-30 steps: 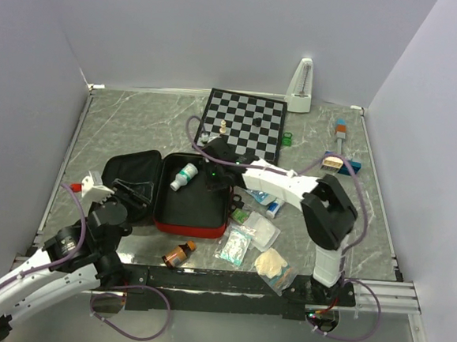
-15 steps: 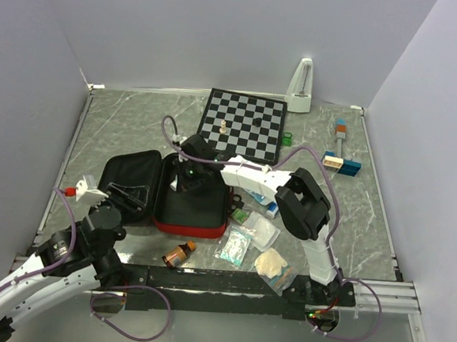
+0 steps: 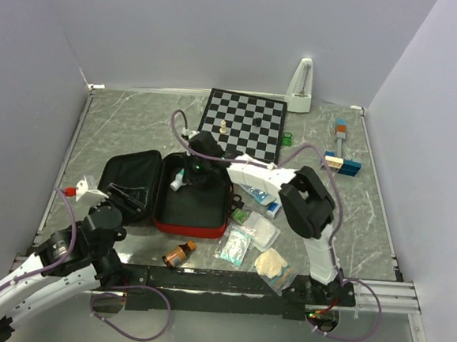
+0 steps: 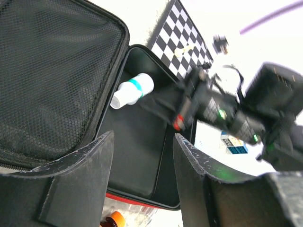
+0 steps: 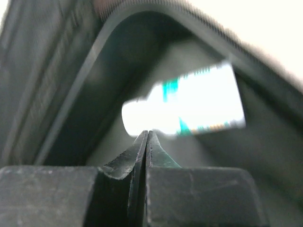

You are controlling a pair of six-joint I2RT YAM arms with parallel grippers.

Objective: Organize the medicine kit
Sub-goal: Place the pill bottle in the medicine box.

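One bottle (image 3: 181, 178), white with a teal band, lies on its side inside the kit (image 3: 188, 228), in the back corner of the deep half next to the hinge. As far as the views show, it is the only thing packed. The kit lies open on the tabletop (image 3: 121, 123), just in front of the chessboard (image 3: 244, 123), with its mesh-lined lid folded out to the left.

The right end effector (image 5: 147, 134) hovers low over the deep half, close beside the bottle. Its fingers are pressed together with nothing between them, so the bottle lies free. The left end effector (image 4: 144, 137) hangs over the near left side of the kit with its fingers spread wide and empty.

Most of the work looks to be ahead. An amber bottle (image 3: 178, 254) lies on the tabletop just in front of the kit's red wall. Clear packets (image 3: 239, 243) and a beige pack (image 3: 273, 264) sit to the front right. Small blue boxes (image 3: 262, 197) rest beside the kit's right edge, partly under the right arm. By my reading these need to go in, and then the lid must be folded over and zipped. None of that has been done.
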